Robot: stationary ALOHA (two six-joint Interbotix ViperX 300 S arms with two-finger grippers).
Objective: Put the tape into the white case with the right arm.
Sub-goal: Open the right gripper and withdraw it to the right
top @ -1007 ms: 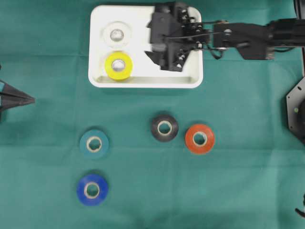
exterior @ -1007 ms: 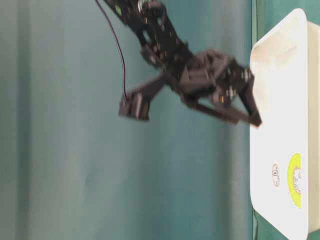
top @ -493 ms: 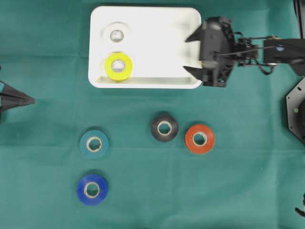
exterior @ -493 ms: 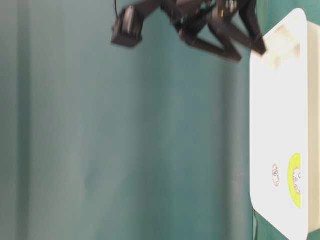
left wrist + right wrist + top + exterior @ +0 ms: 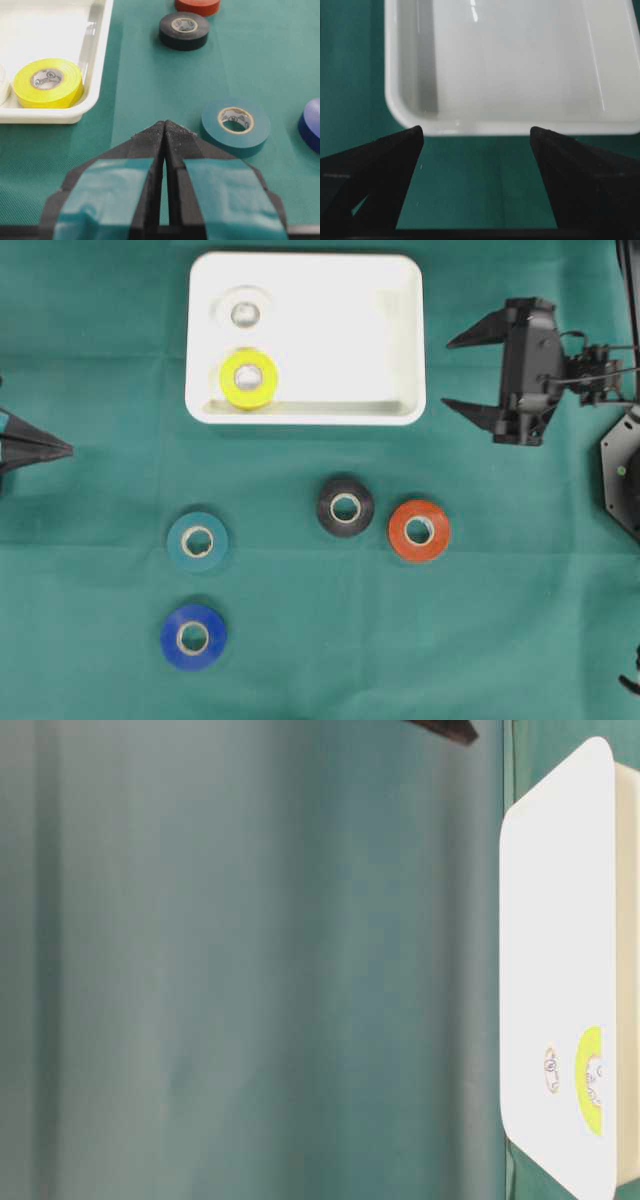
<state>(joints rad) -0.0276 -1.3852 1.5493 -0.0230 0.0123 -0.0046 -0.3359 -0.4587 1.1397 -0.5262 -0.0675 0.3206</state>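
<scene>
Black right gripper (image 5: 447,372) hangs over bare green cloth (image 5: 320,660) just right of the white case (image 5: 405,300), fingers spread wide, nothing between them. Its two pointed fingertips (image 5: 456,342) aim toward the case's right wall, short of it, not touching. Right wrist view: both dark fingers frame the case's near rim, cloth showing between the fingers below the rim. Arm body runs off the right edge of the overhead view.

Inside the case, left half: a white roll (image 5: 243,312) at the far corner, a yellow roll (image 5: 249,378) beside it against the near wall. Whether the two touch, cannot tell. Right half of the case is bare white plastic.

On the cloth below the case, four rolls lying flat. Black roll (image 5: 345,506) and red-orange roll (image 5: 419,530) sit just beside each other, a sliver of cloth between, nearest the right gripper. Teal roll (image 5: 197,540) further left, blue roll (image 5: 193,637) below it, near but apart.

Left gripper (image 5: 164,131), black with teal-blue pads, at the left edge of the overhead view, well apart from everything; fingers pressed together to a point, gripping nothing. Its wrist view has the teal roll just ahead to the right.

Table-level view: a dark fingertip at the top edge, plus the case with the yellow and white rolls inside.
</scene>
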